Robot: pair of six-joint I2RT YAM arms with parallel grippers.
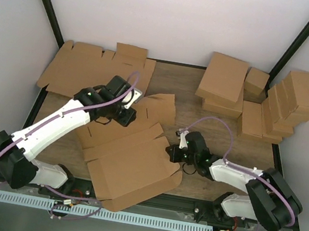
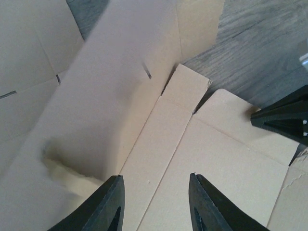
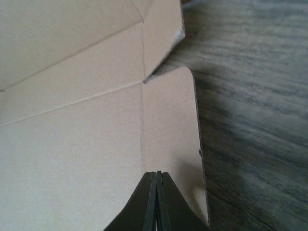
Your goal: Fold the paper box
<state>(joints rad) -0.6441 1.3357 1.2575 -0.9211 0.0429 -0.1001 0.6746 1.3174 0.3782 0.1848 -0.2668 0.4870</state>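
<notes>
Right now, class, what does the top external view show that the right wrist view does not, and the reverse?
Only the top external view shows the left arm and the right arm, the left pincer over the paper box, the flat blanks at far left and the closed boxes at far right. Only the right wrist view shows the right pincer close up, its fingers pressed together with nothing between them, over the box's edge and its crease lines. Both show the box's brown cardboard and the wooden table.
</notes>
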